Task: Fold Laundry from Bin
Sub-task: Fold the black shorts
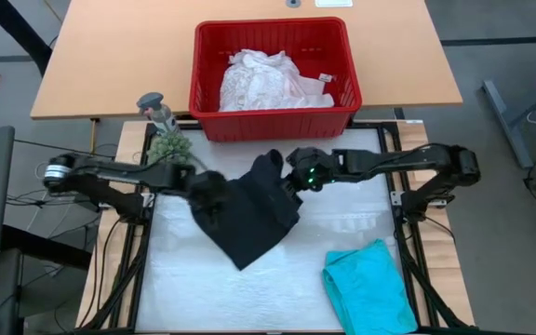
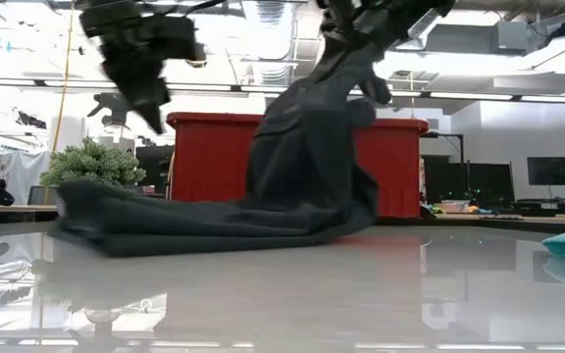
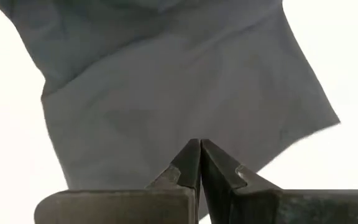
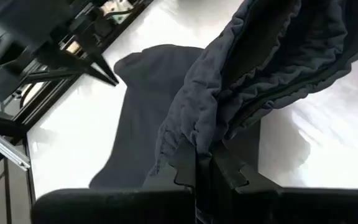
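Note:
The black garment (image 1: 249, 219) lies mid-table, one end drawn up into a peak (image 2: 312, 118). My right gripper (image 4: 204, 155) is shut on that raised end, in front of the red bin (image 1: 273, 26). My left gripper (image 3: 199, 146) is shut with nothing in it. It hovers above the garment's left part (image 1: 210, 189), clear of the cloth. A large white lacy top (image 1: 268, 79) lies inside the bin. A teal garment (image 1: 368, 284) lies folded on the table at the near right. My right gripper pinches a bunched, gathered part of the black garment's raised end (image 4: 194, 134) between its two fingers, several layers together. The fingers slant down from the table's right side. The cloth hangs below them in loose folds, and its other end (image 2: 116, 230) lies spread on the table.
A small green plant (image 1: 168, 144) and a grey object (image 1: 156, 107) stand at the table's far left, close to my left arm. The bin stands on the wooden table beyond the white work surface (image 1: 203, 298), which is bare at the near left.

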### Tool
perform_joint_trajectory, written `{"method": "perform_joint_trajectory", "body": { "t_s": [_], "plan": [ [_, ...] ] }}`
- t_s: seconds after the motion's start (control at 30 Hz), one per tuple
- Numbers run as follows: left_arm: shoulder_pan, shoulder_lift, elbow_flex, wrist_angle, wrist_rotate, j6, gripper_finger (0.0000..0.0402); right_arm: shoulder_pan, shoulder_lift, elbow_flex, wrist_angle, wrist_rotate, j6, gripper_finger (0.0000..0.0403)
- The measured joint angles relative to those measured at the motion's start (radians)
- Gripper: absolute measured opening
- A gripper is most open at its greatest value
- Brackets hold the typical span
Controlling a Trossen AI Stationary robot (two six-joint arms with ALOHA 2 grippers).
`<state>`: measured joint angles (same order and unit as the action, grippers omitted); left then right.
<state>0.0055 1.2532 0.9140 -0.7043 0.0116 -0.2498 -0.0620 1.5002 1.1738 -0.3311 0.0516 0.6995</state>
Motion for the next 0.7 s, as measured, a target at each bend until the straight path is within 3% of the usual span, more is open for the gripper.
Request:
{"method": "perform_joint_trajectory", "body": {
  "t_s": [0.2,0.33,0.53,0.7],
  "plan": [
    [-0.111,-0.252,-0.274,-0.007,-0.045,-0.338,0.0000,0.030,0.086,0.027,0.041,-0.002,0.010,0.0038],
    [-0.202,-0.384,-0.372,-0.032,-0.103,-0.504,0.0000,0.035,0.130,0.087,-0.006,-0.002,0.005,0.0038],
    [-0.274,-0.410,-0.404,-0.199,-0.240,-0.602,0.0000,0.025,0.142,0.143,-0.036,-0.001,-0.027,0.0038],
    [-0.277,-0.359,-0.471,-0.139,-0.261,-0.608,0.0000,0.013,0.131,0.156,-0.067,-0.001,-0.043,0.0038]
  ]
}}
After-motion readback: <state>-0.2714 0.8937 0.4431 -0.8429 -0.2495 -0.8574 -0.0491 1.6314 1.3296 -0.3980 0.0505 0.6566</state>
